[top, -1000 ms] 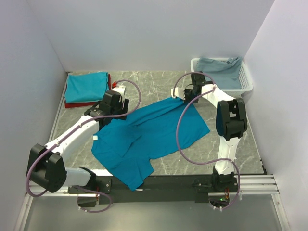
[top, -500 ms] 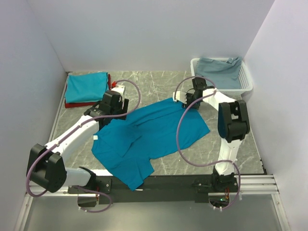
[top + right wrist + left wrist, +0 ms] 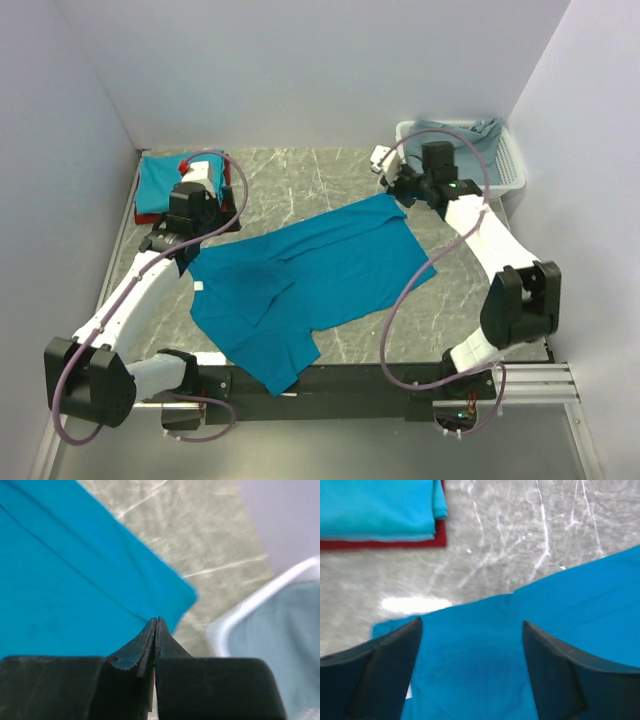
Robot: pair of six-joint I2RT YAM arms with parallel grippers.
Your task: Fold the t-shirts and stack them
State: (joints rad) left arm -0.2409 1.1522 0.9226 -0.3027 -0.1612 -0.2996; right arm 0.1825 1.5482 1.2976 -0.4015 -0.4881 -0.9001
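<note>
I note my left fingers (image 3: 390, 670) released, standing wide apart over the spread teal t-shirt (image 3: 560, 630). My right fingers (image 3: 142, 647) are clenched on nothing, at that shirt's far corner, near the basket (image 3: 235, 615). The shirt lies flat mid-bench (image 3: 330, 180). A folded teal t-shirt (image 3: 375, 505) rests on the dark red t-shirt (image 3: 385, 543) at the far left.

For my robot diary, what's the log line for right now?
left gripper: open over spread teal t-shirt | right gripper: shut, empty, near white basket | stack: folded teal t-shirt on dark red t-shirt
</note>
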